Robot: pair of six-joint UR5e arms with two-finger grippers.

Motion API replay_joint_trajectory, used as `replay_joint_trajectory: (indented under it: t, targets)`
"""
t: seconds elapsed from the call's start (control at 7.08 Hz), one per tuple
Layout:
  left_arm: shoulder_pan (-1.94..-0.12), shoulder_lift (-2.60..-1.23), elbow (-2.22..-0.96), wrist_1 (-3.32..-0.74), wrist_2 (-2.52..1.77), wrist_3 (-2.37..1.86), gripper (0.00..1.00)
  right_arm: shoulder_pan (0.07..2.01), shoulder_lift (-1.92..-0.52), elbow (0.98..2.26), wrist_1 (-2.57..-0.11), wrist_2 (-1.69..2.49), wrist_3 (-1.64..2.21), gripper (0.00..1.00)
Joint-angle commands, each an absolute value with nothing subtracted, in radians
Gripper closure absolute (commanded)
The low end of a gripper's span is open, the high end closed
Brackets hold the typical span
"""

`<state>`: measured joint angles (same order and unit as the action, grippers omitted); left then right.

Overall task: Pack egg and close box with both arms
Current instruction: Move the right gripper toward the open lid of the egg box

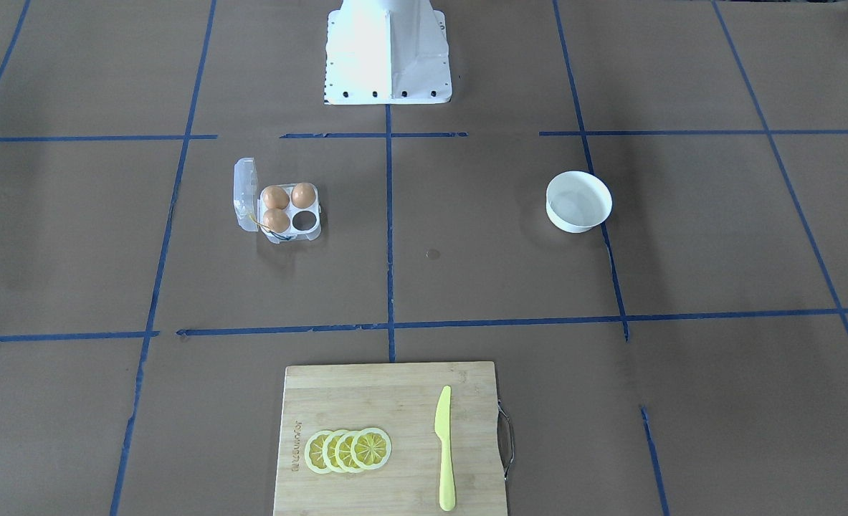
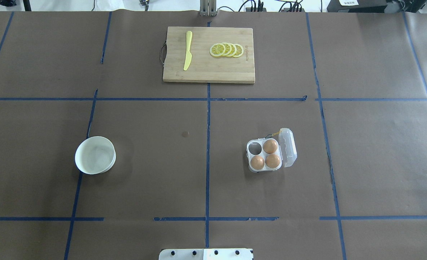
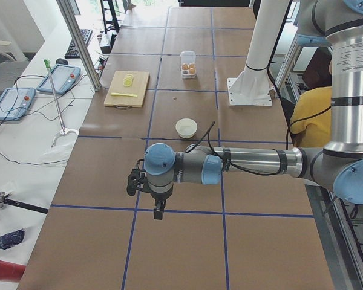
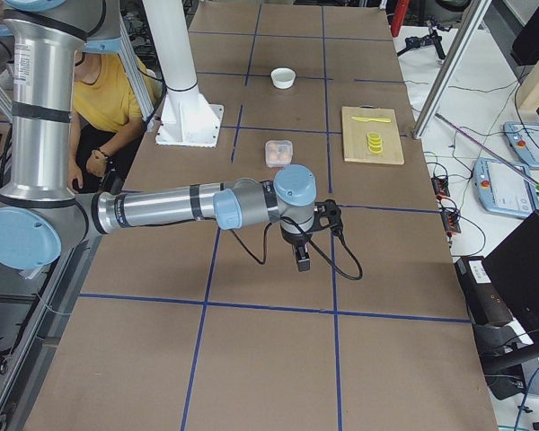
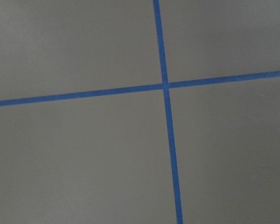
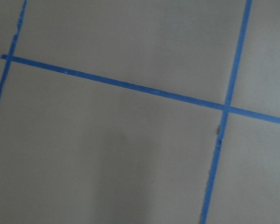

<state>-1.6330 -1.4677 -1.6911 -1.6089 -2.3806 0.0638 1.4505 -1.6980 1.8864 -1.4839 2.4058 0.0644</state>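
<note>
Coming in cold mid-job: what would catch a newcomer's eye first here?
The clear box on the robot's right side stands out: lid open, three brown eggs inside, one cell unfilled. A white bowl sits opposite on the left side, and a cutting board with lemon slices and a yellow knife lies at the far side. The left gripper and right gripper hover far off.

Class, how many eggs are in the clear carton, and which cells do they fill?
3. In the box, from the robot's side: far-right egg, near-left egg, near-right egg. The far-left cell is empty; none appears hidden.
</note>
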Motion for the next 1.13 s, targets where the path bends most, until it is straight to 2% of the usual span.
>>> replay_joint_trajectory:
  t: [0.0,0.28,0.42,0.56,0.71,0.85,0.99]
  targets:
    - [-1.652,-1.456,-1.686,-1.608,-2.391,0.067,0.00,1.270,-1.694,2.024,-1.482,2.405,0.358,0.00]
    - [-1.651,-1.460,-1.689,-1.609,-2.390,0.067,0.00,1.055,-1.671,2.039,-1.275,2.343,0.732,0.00]
    - [-1.649,-1.465,-1.692,-1.609,-2.390,0.067,0.00,0.879,-1.672,2.036,-1.129,2.133,0.952,0.00]
    - [-1.649,-1.465,-1.695,-1.611,-2.391,0.067,0.00,0.788,-1.639,2.031,-1.103,2.065,1.042,0.00]
    - [-1.649,-1.465,-1.695,-1.611,-2.391,0.067,0.00,0.769,-1.629,2.031,-1.100,2.066,1.096,0.19]
    - [-1.651,-1.465,-1.697,-1.612,-2.391,0.067,0.00,0.726,-1.608,2.028,-1.089,2.060,1.233,0.73]
    - [-1.651,-1.463,-1.698,-1.611,-2.391,0.067,0.00,0.665,-1.547,2.023,-1.092,1.998,1.267,0.94]
